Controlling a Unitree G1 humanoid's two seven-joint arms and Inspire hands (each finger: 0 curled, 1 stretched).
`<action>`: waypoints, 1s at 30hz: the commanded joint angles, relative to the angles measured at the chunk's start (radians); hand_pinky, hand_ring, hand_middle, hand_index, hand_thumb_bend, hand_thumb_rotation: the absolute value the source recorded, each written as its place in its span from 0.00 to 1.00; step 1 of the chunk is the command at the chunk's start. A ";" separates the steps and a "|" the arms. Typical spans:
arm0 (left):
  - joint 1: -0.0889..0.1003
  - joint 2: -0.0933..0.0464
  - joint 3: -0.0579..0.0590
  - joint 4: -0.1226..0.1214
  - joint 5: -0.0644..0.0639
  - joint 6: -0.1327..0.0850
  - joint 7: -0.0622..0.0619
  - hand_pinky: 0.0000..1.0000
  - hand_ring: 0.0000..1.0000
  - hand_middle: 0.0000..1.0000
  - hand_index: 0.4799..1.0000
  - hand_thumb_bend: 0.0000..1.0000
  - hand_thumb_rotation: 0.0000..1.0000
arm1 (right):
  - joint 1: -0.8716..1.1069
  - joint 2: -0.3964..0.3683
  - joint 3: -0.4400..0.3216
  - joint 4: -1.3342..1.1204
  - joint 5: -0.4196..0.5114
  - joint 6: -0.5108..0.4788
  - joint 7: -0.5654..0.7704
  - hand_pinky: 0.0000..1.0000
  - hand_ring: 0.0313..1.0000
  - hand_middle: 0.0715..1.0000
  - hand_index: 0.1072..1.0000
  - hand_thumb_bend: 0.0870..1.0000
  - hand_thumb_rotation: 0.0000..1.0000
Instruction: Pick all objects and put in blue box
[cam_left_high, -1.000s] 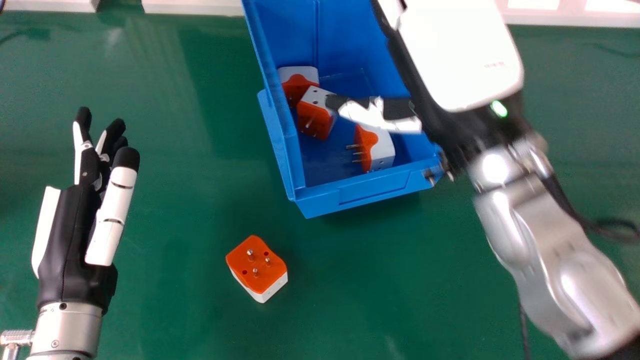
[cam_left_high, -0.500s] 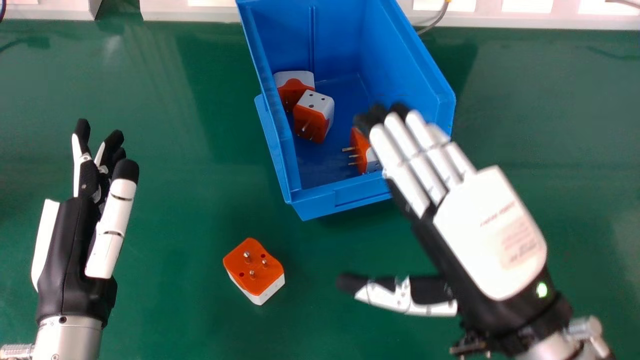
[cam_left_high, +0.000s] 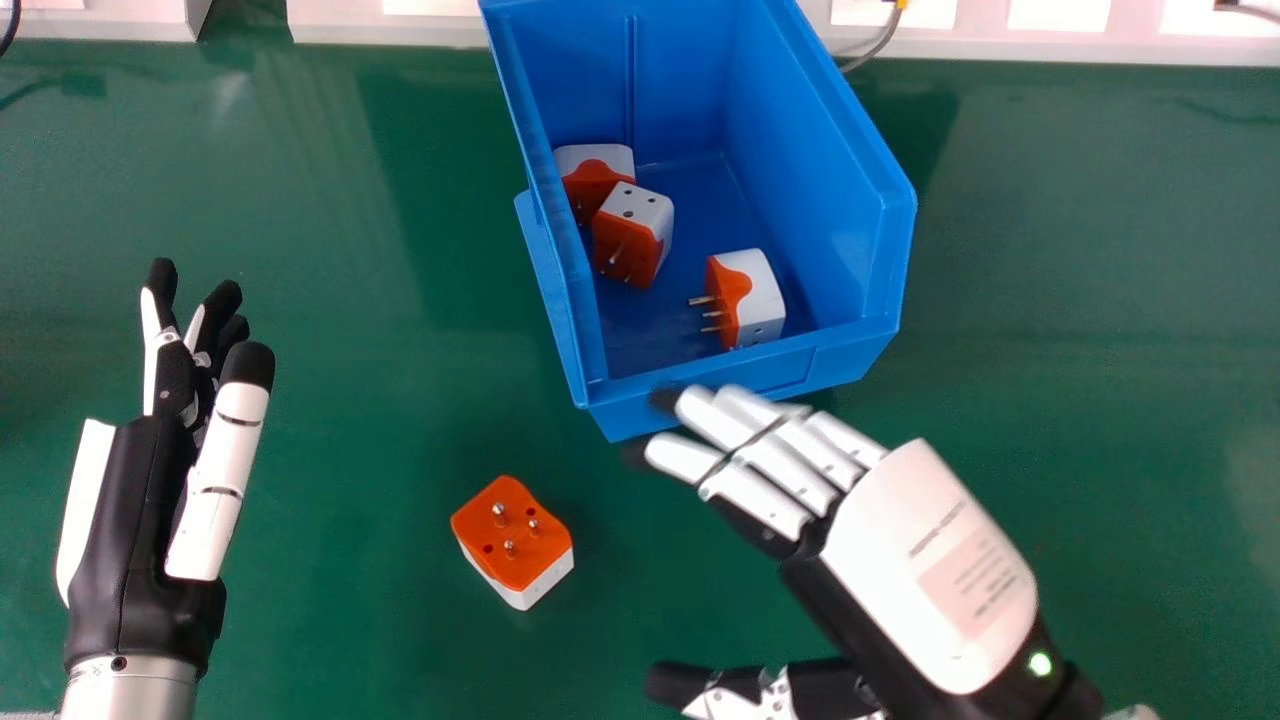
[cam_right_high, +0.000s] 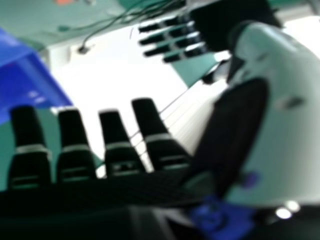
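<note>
In the head view an orange and white plug adapter lies pins up on the green table. Three more adapters rest inside the blue box: two touching near its left wall and one by the front. My right hand is open and holds nothing, to the right of the loose adapter, its fingertips beside the box's front. My left hand is open and empty at the left. In the right hand view, my right hand's fingers are extended, with part of the blue box beyond.
The green table surrounds the box. Pale framework and a grey cable line the far edge. Dark cables show in the right hand view.
My right hand has come out of the box and moved back towards the near side, open and empty. The left hand has shifted slightly nearer, while the adapters stay where they were.
</note>
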 joint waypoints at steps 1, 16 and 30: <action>0.004 0.013 0.010 -0.010 0.008 -0.024 0.002 0.96 0.98 0.98 0.95 0.56 0.89 | -0.041 0.014 0.017 0.000 -0.002 -0.023 0.017 0.63 0.81 0.82 0.75 0.28 0.50; -0.022 0.006 0.006 0.003 -0.004 -0.016 0.005 0.97 0.98 0.98 0.94 0.55 0.87 | -0.289 0.096 0.140 0.090 -0.027 -0.046 0.195 0.64 0.83 0.85 0.77 0.33 0.49; -0.029 0.006 0.008 0.004 -0.015 -0.016 0.001 0.98 0.98 0.99 0.94 0.57 0.87 | -0.447 0.202 0.229 0.203 -0.108 0.099 0.312 0.79 0.94 0.98 0.94 0.32 0.54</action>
